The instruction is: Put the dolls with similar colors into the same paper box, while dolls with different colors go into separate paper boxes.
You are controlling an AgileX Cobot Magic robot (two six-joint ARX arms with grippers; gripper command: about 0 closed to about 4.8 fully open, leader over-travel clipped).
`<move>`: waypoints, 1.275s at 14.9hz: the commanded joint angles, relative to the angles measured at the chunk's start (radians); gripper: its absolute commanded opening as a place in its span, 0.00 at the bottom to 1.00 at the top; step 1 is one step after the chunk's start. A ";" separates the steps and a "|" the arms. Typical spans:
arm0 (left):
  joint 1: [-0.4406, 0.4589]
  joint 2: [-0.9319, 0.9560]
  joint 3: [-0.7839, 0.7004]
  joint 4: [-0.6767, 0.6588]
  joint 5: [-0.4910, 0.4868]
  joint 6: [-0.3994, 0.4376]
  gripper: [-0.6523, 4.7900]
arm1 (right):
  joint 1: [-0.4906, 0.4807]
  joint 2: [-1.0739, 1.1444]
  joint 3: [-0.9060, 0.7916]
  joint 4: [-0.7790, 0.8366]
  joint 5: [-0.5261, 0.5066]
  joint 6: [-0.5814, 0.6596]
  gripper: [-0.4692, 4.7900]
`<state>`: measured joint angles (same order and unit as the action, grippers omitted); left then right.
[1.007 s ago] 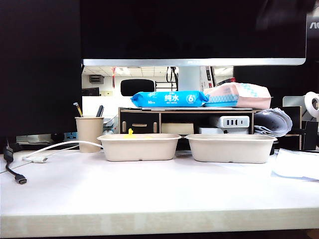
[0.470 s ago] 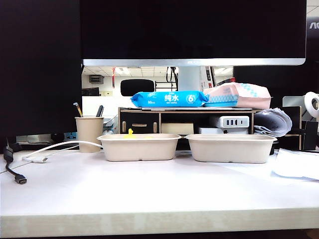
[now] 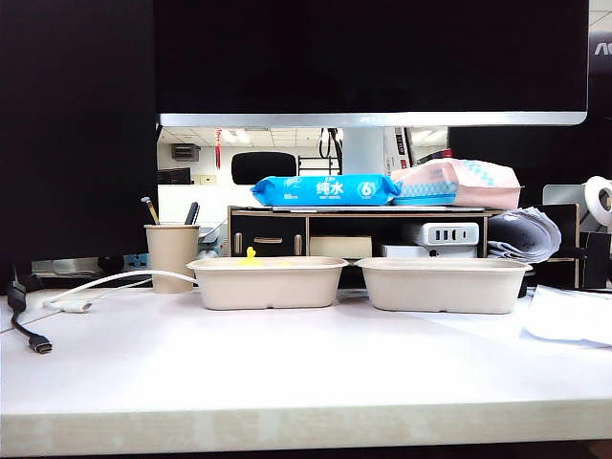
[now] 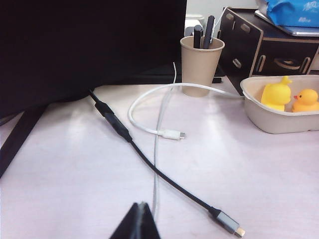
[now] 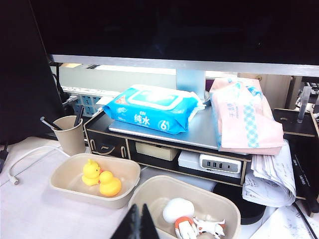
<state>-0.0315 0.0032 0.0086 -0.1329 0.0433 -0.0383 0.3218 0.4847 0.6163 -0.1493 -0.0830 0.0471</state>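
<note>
Nothing is shifting on the table since a second ago. Right gripper (image 5: 135, 224) and left gripper (image 4: 139, 222) are hanging with jaws pressed together, empty. Two ducks (image 5: 101, 179) are sitting in one paper box (image 5: 60, 185), two white dolls (image 5: 187, 219) in the other box (image 5: 149, 191).

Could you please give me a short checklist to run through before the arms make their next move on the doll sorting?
1. Both yellow ducks in the left paper box: ok.
2. White round figure and spotted dog in the right paper box: ok.
3. Right hand shut and holding nothing: ok.
4. Left hand shut, nothing held, above the table by the cables: ok.
5. No dolls left on the table: ok.
</note>
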 commanded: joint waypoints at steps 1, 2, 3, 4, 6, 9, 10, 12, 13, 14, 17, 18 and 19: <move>0.002 0.000 0.001 0.007 0.003 0.004 0.11 | -0.001 -0.002 0.004 0.011 -0.002 -0.002 0.08; 0.002 0.000 0.001 0.007 0.003 0.004 0.11 | -0.001 -0.002 0.004 0.011 -0.002 -0.002 0.08; 0.002 0.000 0.001 0.007 0.003 0.004 0.11 | -0.001 -0.012 0.004 0.007 0.001 -0.002 0.08; 0.002 0.000 0.001 0.007 0.003 0.004 0.11 | -0.005 -0.030 0.004 0.001 0.001 -0.002 0.08; 0.002 0.000 0.001 0.006 0.003 0.004 0.11 | -0.048 -0.101 0.004 -0.032 -0.032 -0.002 0.08; 0.002 0.000 0.001 0.007 0.003 0.004 0.11 | -0.151 -0.270 0.004 -0.058 -0.024 -0.002 0.08; 0.002 0.000 0.001 0.007 0.004 0.004 0.11 | -0.159 -0.297 0.002 -0.059 -0.025 -0.002 0.08; 0.002 0.000 0.001 0.007 0.004 0.004 0.11 | -0.179 -0.351 -0.039 -0.059 -0.023 -0.003 0.08; 0.002 0.000 0.001 0.007 0.003 0.004 0.11 | -0.195 -0.375 -0.090 -0.050 -0.024 -0.003 0.08; 0.002 0.000 0.001 0.007 0.003 0.004 0.11 | -0.209 -0.390 -0.154 -0.023 -0.024 -0.002 0.08; 0.002 0.000 0.001 0.006 0.004 0.004 0.11 | -0.314 -0.415 -0.448 0.117 -0.076 0.043 0.08; 0.002 0.000 0.001 0.007 0.004 0.004 0.11 | -0.330 -0.435 -0.501 0.118 -0.067 0.042 0.08; 0.002 0.000 0.001 0.007 0.003 0.004 0.11 | -0.343 -0.472 -0.558 0.118 -0.038 0.042 0.08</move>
<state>-0.0315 0.0032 0.0086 -0.1329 0.0433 -0.0380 -0.0139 0.0299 0.0841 -0.0429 -0.1478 0.0853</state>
